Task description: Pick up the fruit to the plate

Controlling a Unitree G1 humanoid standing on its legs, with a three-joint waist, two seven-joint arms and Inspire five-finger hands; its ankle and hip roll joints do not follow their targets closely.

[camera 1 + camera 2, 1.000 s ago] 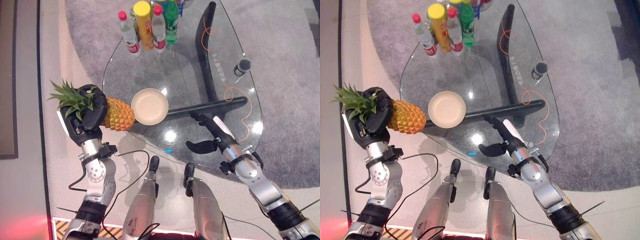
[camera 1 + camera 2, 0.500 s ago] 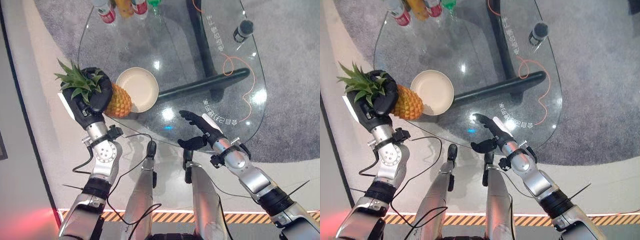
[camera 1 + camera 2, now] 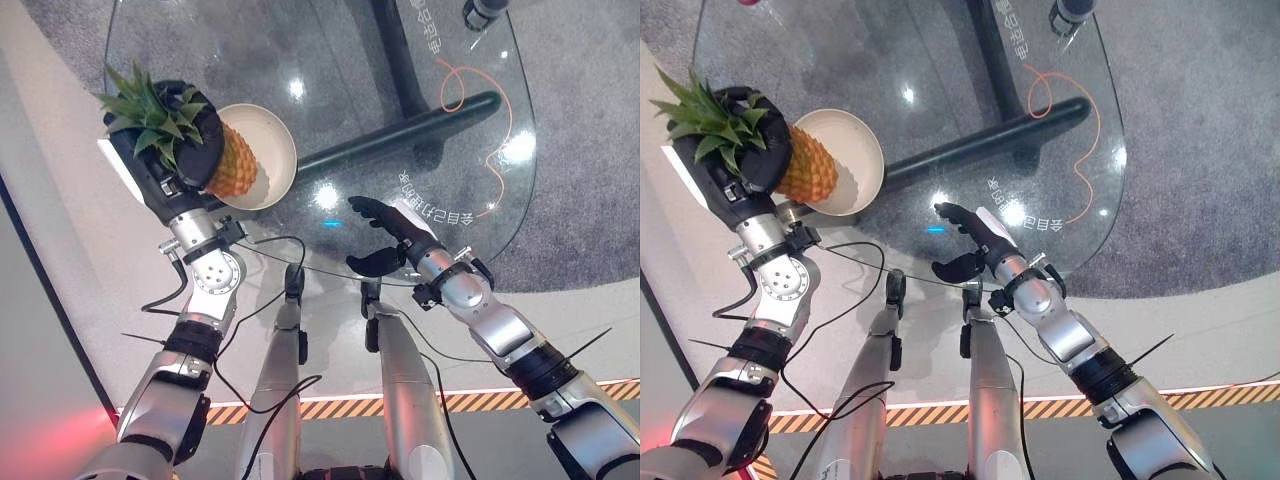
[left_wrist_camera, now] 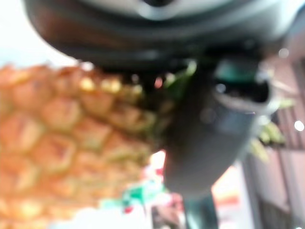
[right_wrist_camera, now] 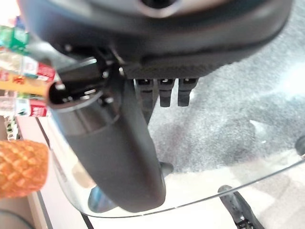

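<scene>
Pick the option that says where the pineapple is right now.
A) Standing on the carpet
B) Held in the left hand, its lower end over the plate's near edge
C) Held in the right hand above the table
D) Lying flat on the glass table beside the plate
B: the left hand has its fingers curled round the pineapple near the leafy crown, and the fruit's lower end overlaps the rim of the plate.

The pineapple [image 3: 232, 165], orange-yellow with a spiky green crown, is held tilted in the left robot hand [image 3: 172, 160], which is curled round its crown end. Its body overlaps the near rim of the round cream plate [image 3: 272, 150], which sits on the glass tabletop [image 3: 340, 90].
</scene>
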